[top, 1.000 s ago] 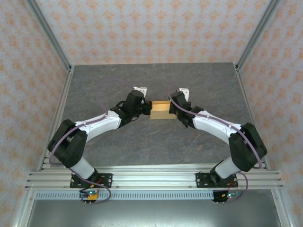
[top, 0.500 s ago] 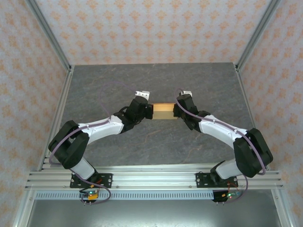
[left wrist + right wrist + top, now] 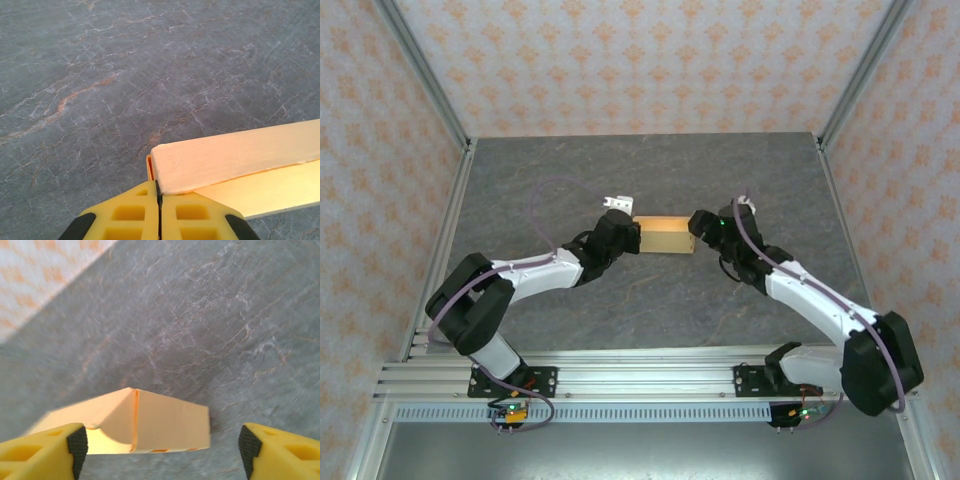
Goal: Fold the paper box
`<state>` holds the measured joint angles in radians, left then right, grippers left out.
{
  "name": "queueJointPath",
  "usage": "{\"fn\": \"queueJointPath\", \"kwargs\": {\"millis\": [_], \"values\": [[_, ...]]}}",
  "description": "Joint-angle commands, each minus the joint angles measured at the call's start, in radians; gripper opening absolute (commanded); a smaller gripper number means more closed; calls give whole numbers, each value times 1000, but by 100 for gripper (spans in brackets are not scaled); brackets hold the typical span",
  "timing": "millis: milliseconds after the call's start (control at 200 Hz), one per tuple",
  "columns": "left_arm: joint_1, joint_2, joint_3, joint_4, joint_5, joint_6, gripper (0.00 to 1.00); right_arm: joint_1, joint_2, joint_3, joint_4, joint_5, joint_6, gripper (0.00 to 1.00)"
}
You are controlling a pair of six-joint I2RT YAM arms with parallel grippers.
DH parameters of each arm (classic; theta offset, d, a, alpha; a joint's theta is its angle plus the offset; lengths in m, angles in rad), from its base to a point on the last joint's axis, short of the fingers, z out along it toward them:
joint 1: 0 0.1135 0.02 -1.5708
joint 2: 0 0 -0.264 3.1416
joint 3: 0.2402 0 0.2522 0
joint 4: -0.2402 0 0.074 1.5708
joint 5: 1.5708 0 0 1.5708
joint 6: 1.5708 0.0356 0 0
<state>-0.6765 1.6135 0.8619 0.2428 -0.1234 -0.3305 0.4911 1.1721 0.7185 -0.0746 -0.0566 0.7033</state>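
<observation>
The paper box [image 3: 663, 236] is a tan-orange folded block held up above the grey table by my left gripper, near its middle. My left gripper [image 3: 629, 237] is at the box's left end. In the left wrist view its yellow fingers [image 3: 135, 212] are shut tight on the lower corner of the paper box [image 3: 235, 157]. My right gripper [image 3: 698, 226] stands just off the box's right end. In the right wrist view the gripper [image 3: 162, 452] is wide open, and the end face of the paper box [image 3: 170, 425] lies just ahead of the gap.
The grey marbled table [image 3: 650, 170] stretches bare all round the box. Patterned walls and metal posts [image 3: 425, 80] close it in on three sides. The arms' mounting rail [image 3: 640, 378] runs along the near edge.
My right gripper has gone from shut to wide open, and its arm has swung out to the right. The left arm has shifted slightly, and the box is in much the same place as before.
</observation>
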Motion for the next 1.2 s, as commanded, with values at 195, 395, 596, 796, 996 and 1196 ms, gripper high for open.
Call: {"fn": "queueJointPath", "kwargs": {"millis": [195, 395, 596, 796, 996, 1196], "values": [[-33, 68, 8, -81, -53, 27, 8, 3, 95, 45, 82, -142, 786, 91], [-35, 67, 11, -82, -41, 30, 9, 8, 239, 75, 193, -136, 905, 71], [-33, 8, -5, -75, 10, 52, 30, 7, 309, 24, 246, -74, 899, 44], [-19, -159, -28, -39, 153, 27, 63, 8, 366, -30, 301, -74, 908, 41], [35, -215, 2, -32, 211, -110, 100, 7, 379, -27, 297, -60, 880, 40], [103, -85, 63, -54, 173, -122, 100, 8, 383, -16, 285, -69, 859, 40]]}}
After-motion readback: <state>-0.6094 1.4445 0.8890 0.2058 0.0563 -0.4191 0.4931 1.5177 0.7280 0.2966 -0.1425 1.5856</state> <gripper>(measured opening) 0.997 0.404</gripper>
